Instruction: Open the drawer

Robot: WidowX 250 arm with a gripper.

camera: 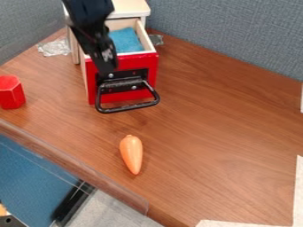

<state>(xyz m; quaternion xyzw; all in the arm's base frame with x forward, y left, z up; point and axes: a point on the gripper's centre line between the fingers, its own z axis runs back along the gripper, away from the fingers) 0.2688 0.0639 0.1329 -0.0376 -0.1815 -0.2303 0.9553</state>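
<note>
Noted at far left: red block, upright on brown wooden table, near front edge. Below that edge, at lower left: blue panel, with black strip running at a slant just to the right, then grey floor.

Farther back, left of cabinet: crumpled clear film, on table. Cabinet pale, set near grey-blue partition.

Found drawer standing open, drawn out from cabinet toward table's front edge. Front panel red, side walls pale; blue cloth inside. Black handle fixed to front panel, with loop projecting forward and down.

Located gripper above left part of drawer's front, lower end close to handle mount. Black arm entering from top edge of view. Cannot tell how far open, but not holding handle or anything else. Cannot confirm contact with handle.

Next, in front of drawer and well apart from handle: orange carrot, lying on table, narrow end toward front edge. At far right: white strip, along table's side.
</note>
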